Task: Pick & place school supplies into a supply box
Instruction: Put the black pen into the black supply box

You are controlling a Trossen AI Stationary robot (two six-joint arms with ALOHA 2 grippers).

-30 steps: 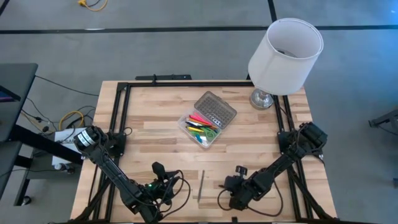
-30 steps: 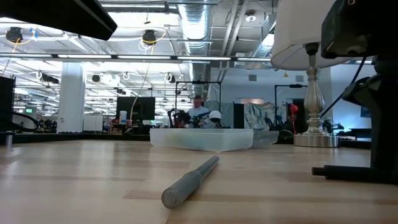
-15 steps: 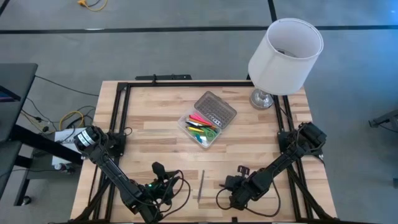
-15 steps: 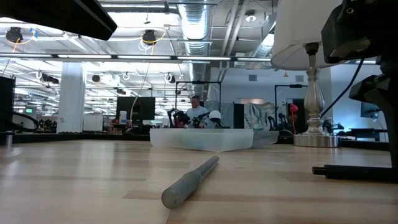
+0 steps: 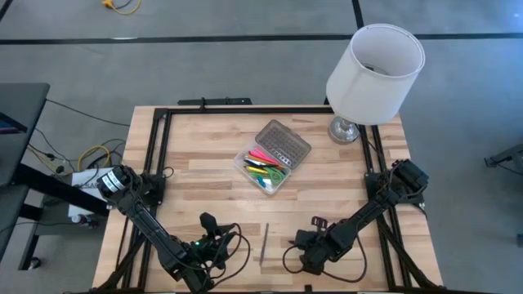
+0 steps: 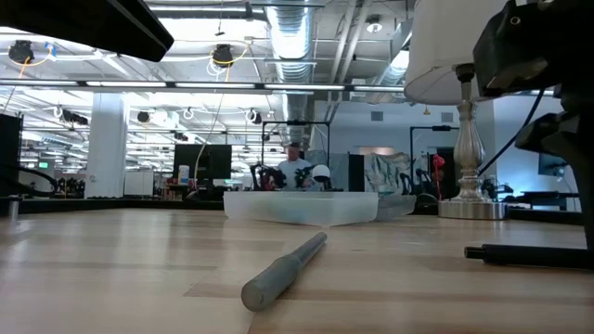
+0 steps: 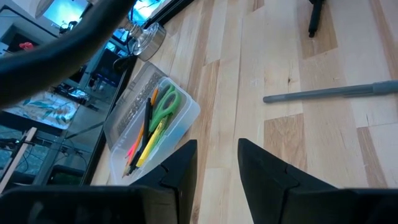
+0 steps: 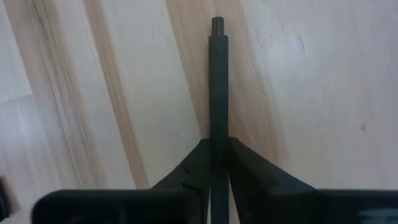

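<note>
The supply box (image 5: 263, 167) is a clear case lying open mid-table, its dotted grey lid (image 5: 284, 143) folded back. Coloured pens and green-handled scissors (image 7: 163, 102) lie inside it. A grey pen (image 5: 265, 242) lies loose on the wood near the table's near edge, also clear in the low view (image 6: 283, 269). My right gripper (image 8: 217, 152) is low near the near edge (image 5: 314, 230), shut on a black pen (image 8: 217, 87). My left gripper (image 7: 217, 165) waits open near the near edge (image 5: 207, 220), left of the grey pen, touching nothing. My right gripper pinches the black pen between its two fingers (image 8: 200, 158) partway along the barrel (image 8: 217, 134). The fingers lie along the pen, and its free end (image 8: 217, 23) sticks out forward past them. The pen lies level just at the tabletop (image 6: 520, 252); whether it is lifted clear I cannot tell.
A lamp with a white shade (image 5: 376, 65) stands on a metal base (image 5: 345, 129) at the far right corner. A black frame (image 5: 155, 163) runs along the table's edges. Bare wood lies between the box and the near edge.
The right arm's wrist has shifted a little above the black pen in the low view. The pen's free end has stayed where it was.
</note>
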